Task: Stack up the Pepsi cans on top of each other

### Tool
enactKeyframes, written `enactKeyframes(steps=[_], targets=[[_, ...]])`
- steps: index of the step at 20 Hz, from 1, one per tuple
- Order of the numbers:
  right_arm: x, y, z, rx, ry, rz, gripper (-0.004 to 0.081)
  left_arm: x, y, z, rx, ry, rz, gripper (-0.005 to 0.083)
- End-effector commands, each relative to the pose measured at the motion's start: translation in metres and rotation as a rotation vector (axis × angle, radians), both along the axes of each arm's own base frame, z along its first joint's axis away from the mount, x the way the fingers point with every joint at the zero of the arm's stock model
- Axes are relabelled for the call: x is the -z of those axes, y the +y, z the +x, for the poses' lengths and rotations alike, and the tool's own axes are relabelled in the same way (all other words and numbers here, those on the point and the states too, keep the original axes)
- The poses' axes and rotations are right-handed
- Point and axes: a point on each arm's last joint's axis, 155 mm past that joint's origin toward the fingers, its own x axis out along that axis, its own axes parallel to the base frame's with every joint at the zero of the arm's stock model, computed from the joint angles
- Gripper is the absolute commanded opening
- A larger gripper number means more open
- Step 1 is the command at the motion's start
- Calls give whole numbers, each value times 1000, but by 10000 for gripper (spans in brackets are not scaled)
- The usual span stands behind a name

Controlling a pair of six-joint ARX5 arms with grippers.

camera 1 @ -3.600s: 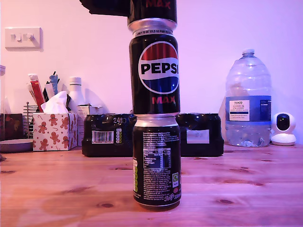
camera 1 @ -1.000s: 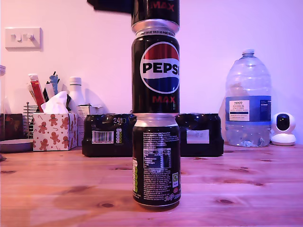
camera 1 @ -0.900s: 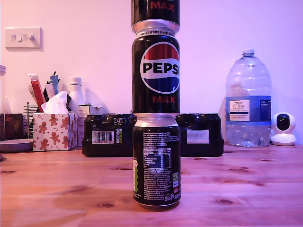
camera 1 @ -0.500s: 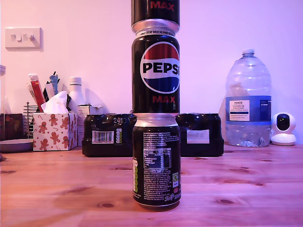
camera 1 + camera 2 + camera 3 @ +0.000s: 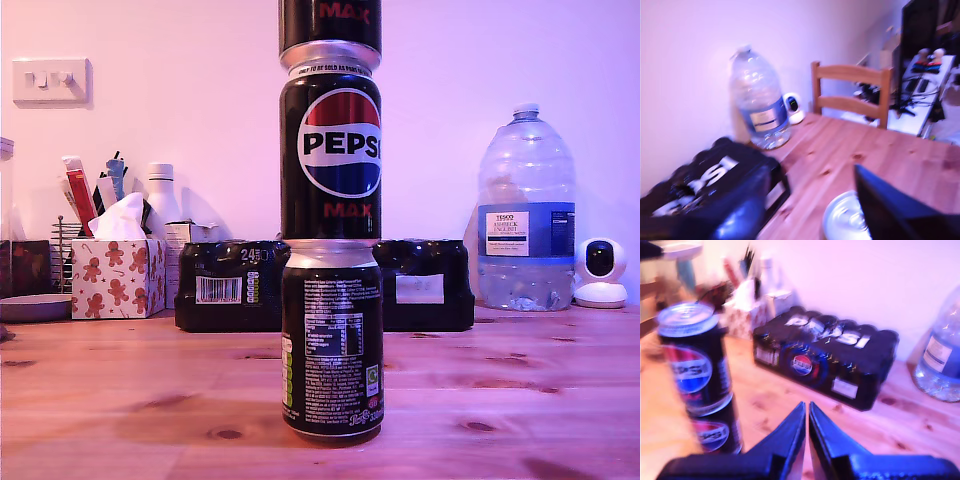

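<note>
Three black Pepsi cans stand stacked at the middle of the wooden table [image 5: 520, 400] in the exterior view. The bottom can [image 5: 332, 340] shows white small print, the middle can [image 5: 331, 155] shows the round logo, and the top can [image 5: 330, 22] is cut off by the frame. No gripper shows in that view. My first gripper [image 5: 810, 175] is open, its dark fingers [image 5: 890, 210] spread wide above a can's silver top [image 5: 842, 220]. My second gripper [image 5: 806, 407] is shut on nothing, apart from the stack, where an upper can [image 5: 690, 360] sits on a lower can [image 5: 715, 432].
Behind the stack lies a black shrink-wrapped multipack [image 5: 225, 285]. A tissue box [image 5: 115, 278] and a holder of pens stand at the exterior view's left, a big water bottle [image 5: 525, 215] and a small white camera [image 5: 598, 272] at its right. A wooden chair [image 5: 850, 92] stands at the table's end.
The dark gripper part beside the top can at the exterior view's upper edge has left that view. The stack of cans stands on its own and has barely shifted.
</note>
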Motion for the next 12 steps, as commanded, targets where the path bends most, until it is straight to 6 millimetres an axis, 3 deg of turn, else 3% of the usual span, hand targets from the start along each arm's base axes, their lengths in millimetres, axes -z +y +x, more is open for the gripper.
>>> enactKeyframes(steps=[1,8,12], targets=[[21,-1,8,27,12,-22,-10,-12,17,-1,-36,-27,-18,29],[44,-11,33,67,-60,-49,-10,-13,80,-7,-167,3,9,30],[57,-33,46,118,-38,-23,-10,-17,102,-18,-207,-12,-5,43]])
